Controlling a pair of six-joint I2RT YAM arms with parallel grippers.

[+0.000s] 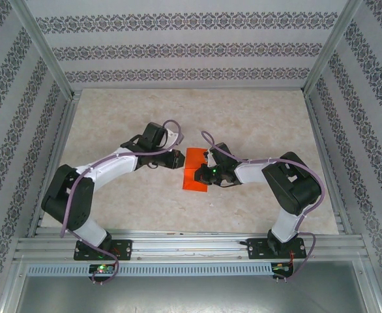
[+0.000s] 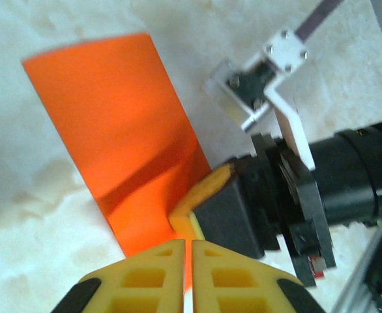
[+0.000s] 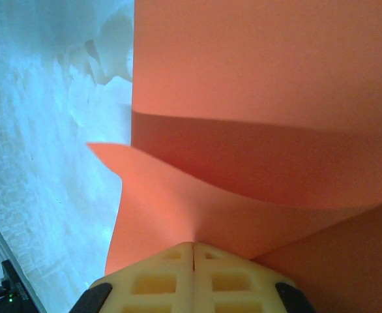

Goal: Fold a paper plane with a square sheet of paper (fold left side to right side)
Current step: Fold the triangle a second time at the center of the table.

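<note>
Orange square sheet of paper [image 1: 192,171] lies partly folded on the surface [image 1: 256,124] | our right hand [image 3: 194,248] closed, pinching a raised flap | our left hand [image 2: 188,246] nearly closed in the air beside the sheet, empty

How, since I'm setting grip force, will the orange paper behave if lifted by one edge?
Probably floppy: the orange paper curves softly up into the shut right pincer. It looks thin, so it is likely light, and it may slide on the smooth table if pushed.
</note>
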